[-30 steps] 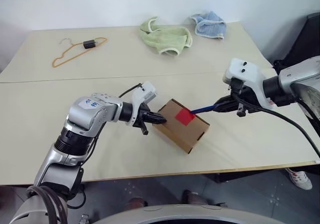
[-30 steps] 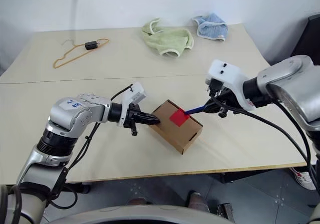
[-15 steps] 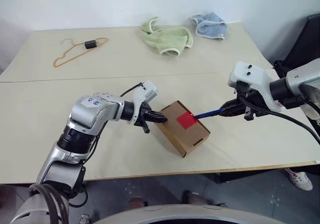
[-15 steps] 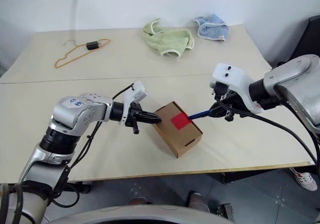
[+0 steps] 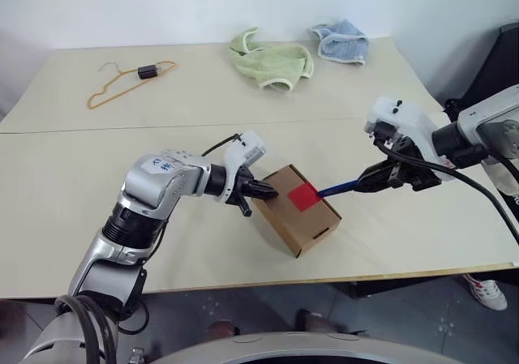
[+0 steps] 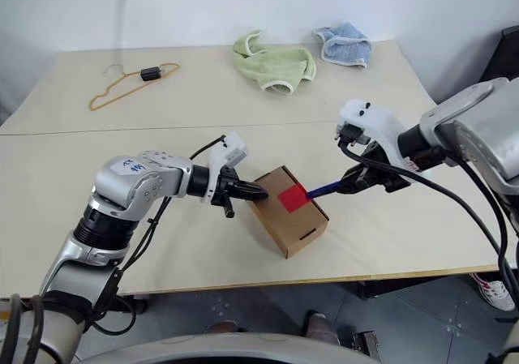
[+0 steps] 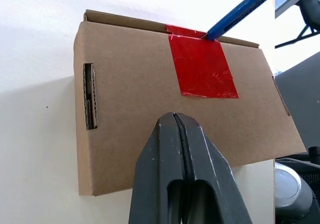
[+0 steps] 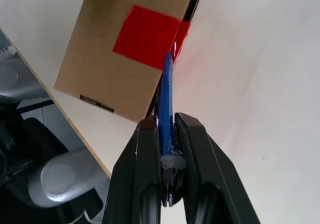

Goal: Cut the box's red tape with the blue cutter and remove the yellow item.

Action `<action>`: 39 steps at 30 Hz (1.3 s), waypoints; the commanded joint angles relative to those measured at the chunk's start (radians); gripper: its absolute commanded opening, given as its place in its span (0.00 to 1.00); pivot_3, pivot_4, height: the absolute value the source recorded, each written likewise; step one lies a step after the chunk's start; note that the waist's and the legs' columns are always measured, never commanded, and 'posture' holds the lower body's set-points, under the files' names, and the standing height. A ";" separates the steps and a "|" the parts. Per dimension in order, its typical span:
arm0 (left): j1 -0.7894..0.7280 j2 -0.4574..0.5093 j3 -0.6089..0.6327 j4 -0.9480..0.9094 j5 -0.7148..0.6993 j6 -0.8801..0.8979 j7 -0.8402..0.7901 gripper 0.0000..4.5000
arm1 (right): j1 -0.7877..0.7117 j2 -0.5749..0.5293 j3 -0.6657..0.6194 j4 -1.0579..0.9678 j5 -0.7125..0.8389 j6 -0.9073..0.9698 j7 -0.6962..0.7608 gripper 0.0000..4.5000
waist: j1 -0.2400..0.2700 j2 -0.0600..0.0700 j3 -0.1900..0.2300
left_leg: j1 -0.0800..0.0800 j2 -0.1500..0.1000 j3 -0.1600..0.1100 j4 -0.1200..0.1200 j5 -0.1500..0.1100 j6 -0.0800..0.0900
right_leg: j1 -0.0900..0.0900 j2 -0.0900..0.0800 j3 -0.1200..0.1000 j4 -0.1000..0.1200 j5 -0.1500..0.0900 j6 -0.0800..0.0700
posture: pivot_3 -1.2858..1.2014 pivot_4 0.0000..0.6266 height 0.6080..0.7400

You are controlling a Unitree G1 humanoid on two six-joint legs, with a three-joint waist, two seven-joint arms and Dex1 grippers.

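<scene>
Glossy red tape, matte corrugated box

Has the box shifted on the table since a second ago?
Yes. The box has swung slightly: its near corner sits closer to the table's front edge, and it is pushed a bit rightward by the shut left gripper.
</scene>
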 commanded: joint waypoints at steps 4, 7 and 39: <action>0.028 0.005 -0.061 0.040 0.064 0.016 0.053 0.00 | -0.014 -0.038 0.079 -0.029 0.090 0.020 0.046 0.03 | 0.000 0.000 0.000 | 0.000 0.000 0.000 0.000 0.000 0.000 | 0.000 0.000 0.000 0.000 0.000 0.000 | 0.52 0.24 1.00; 0.031 0.005 -0.062 0.042 0.067 0.012 0.058 0.00 | -0.018 -0.057 0.089 -0.049 0.099 0.020 0.060 0.03 | 0.000 0.000 0.000 | 0.000 0.000 0.000 0.000 0.000 0.000 | 0.000 0.000 0.000 0.000 0.000 0.000 | 0.52 0.24 1.00; -0.013 -0.014 -0.115 0.145 0.095 -0.086 0.021 0.00 | 0.654 0.044 -0.756 0.015 -0.092 -0.496 -0.252 0.03 | 0.007 -0.006 -0.004 | 0.006 0.001 -0.001 0.002 0.000 0.000 | 0.012 0.000 -0.002 -0.005 0.003 0.001 | 0.52 0.24 1.00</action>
